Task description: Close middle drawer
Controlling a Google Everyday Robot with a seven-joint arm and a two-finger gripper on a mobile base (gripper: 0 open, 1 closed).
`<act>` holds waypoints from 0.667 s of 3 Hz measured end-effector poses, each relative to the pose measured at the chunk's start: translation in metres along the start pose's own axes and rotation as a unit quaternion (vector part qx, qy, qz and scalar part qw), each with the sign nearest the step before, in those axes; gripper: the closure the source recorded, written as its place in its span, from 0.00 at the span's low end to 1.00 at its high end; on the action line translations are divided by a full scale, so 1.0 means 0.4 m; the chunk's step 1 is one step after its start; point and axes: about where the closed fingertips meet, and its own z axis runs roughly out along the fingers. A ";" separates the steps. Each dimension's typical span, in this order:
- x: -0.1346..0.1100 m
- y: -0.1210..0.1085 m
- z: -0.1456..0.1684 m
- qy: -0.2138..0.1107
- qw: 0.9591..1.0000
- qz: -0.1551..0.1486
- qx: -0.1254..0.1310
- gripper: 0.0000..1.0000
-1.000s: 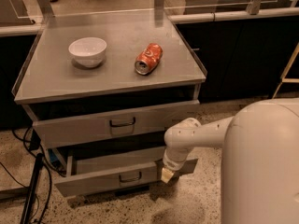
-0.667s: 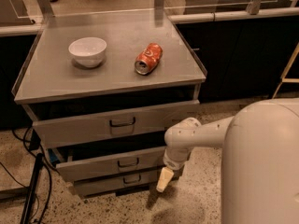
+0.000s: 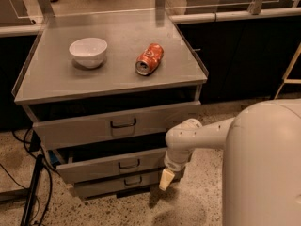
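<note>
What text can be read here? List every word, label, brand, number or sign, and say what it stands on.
Orange can, lying on its side on the cabinet top: markings too blurred to read.
White bowl: no text.
Middle drawer: no label visible on its front.
Gripper, low by that drawer's right end: no text.
Nothing here reads clearly.
</note>
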 end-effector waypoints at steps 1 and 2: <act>0.000 0.000 0.000 0.000 1.000 0.000 0.000 0.41; -0.013 -0.011 0.012 0.001 1.000 0.000 0.000 0.73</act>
